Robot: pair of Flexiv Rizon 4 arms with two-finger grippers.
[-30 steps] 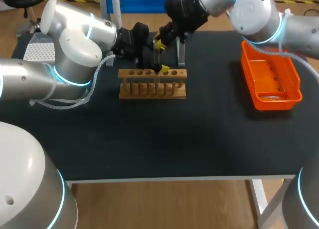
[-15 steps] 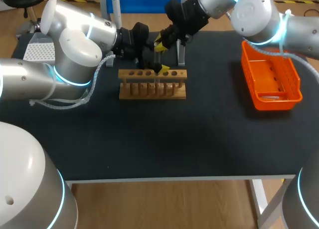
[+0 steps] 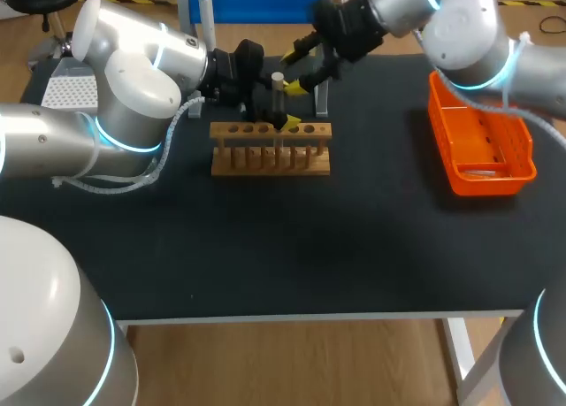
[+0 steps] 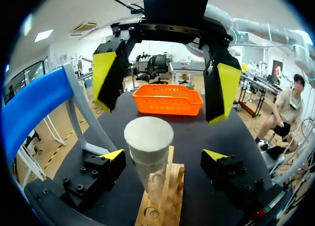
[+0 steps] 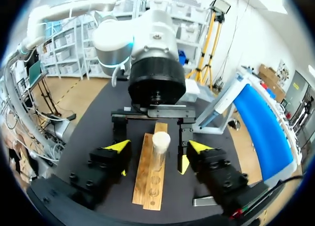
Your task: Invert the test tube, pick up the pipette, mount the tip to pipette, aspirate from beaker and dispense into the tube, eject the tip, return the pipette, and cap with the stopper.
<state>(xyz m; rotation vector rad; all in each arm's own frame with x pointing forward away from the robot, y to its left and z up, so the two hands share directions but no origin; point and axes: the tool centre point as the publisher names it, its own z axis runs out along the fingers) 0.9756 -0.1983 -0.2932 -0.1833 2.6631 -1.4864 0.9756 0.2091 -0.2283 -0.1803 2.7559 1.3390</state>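
Left tool [image 4: 163,156] stands released, its fingers wide on either side of the test tube [image 4: 151,179] without touching it. That tube sits upright in the wooden rack [image 3: 270,151], with a white stopper [image 4: 148,137] on top. Right tool [image 5: 158,147] hangs spread open close by the stopper, clear of it. An orange basket [image 3: 482,145] lies well apart on the bench [image 3: 292,247].

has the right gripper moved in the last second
Yes. In the head view the right gripper has pulled back to the right, away from the wooden rack, uncovering the stoppered test tube.
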